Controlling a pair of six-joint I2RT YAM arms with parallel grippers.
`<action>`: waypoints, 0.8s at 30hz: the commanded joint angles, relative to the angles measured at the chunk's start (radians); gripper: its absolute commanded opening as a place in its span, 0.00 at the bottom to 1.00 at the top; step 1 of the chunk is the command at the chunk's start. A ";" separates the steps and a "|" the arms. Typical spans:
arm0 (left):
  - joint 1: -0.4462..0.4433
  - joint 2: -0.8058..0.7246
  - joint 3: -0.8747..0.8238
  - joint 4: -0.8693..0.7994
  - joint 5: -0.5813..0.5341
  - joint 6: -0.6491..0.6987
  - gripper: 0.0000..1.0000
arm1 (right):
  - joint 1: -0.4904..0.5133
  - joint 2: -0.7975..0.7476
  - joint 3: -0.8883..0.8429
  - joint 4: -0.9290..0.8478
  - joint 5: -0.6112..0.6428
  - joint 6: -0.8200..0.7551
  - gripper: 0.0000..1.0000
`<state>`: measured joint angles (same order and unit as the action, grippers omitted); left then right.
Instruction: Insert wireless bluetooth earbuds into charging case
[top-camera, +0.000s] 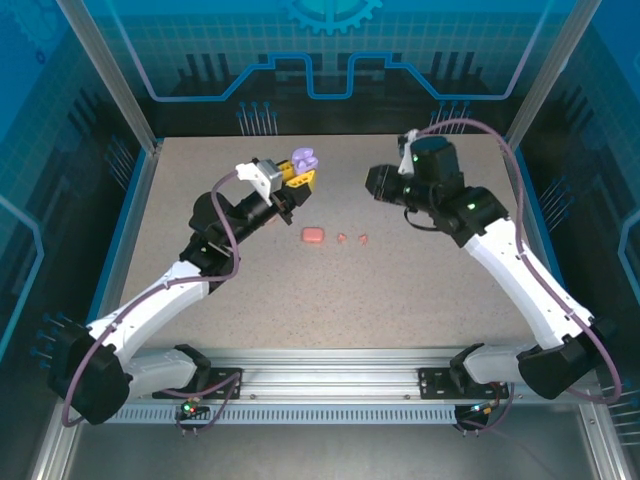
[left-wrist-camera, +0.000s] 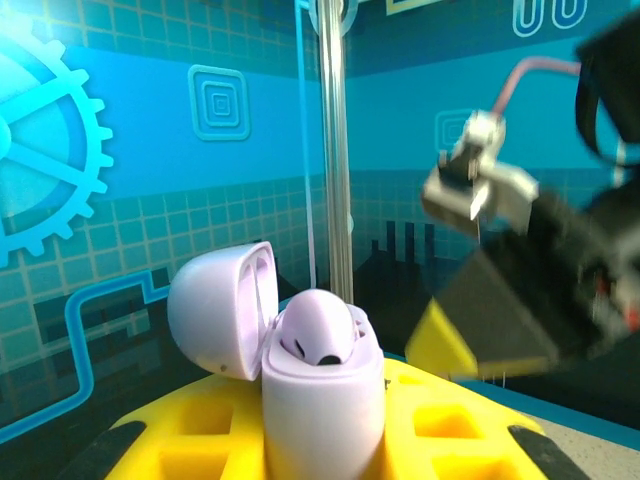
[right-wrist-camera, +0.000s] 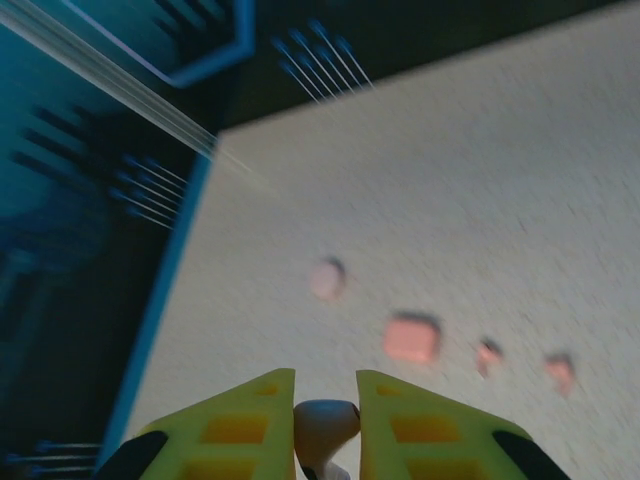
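My left gripper (top-camera: 298, 172) is shut on a lilac charging case (left-wrist-camera: 322, 400), held upright above the table's back middle. The case lid (left-wrist-camera: 220, 305) is flipped open to the left, and one lilac earbud (left-wrist-camera: 318, 328) sits in the case. My right gripper (right-wrist-camera: 326, 405) is shut on a pale lilac earbud (right-wrist-camera: 325, 422), pinched between its yellow fingers (right-wrist-camera: 240, 425). In the top view that gripper (top-camera: 372, 185) hovers to the right of the lilac case (top-camera: 303, 160). On the table lie a coral-red case (top-camera: 313, 235) and two coral-red earbuds (top-camera: 342, 238) (top-camera: 364, 238).
A small pale pink round object (right-wrist-camera: 326, 278) lies on the table beyond the coral-red case (right-wrist-camera: 412, 338). Blue patterned walls and aluminium posts (top-camera: 130, 110) close in the table. The right gripper's blurred body (left-wrist-camera: 530, 290) shows close to the lilac case in the left wrist view.
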<state>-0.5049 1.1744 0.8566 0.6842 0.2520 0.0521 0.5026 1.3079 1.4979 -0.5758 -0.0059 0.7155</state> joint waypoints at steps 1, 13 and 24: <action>-0.011 0.024 0.046 0.008 0.036 0.003 0.00 | -0.021 0.015 0.123 0.037 -0.072 -0.039 0.18; -0.037 0.101 0.099 0.005 0.047 0.012 0.00 | -0.013 0.131 0.293 0.140 -0.227 0.005 0.19; -0.041 0.132 0.119 0.004 0.047 0.017 0.00 | 0.029 0.126 0.244 0.168 -0.248 0.006 0.18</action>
<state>-0.5362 1.2991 0.9344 0.6746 0.2829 0.0551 0.5175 1.4513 1.7576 -0.4397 -0.2256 0.7143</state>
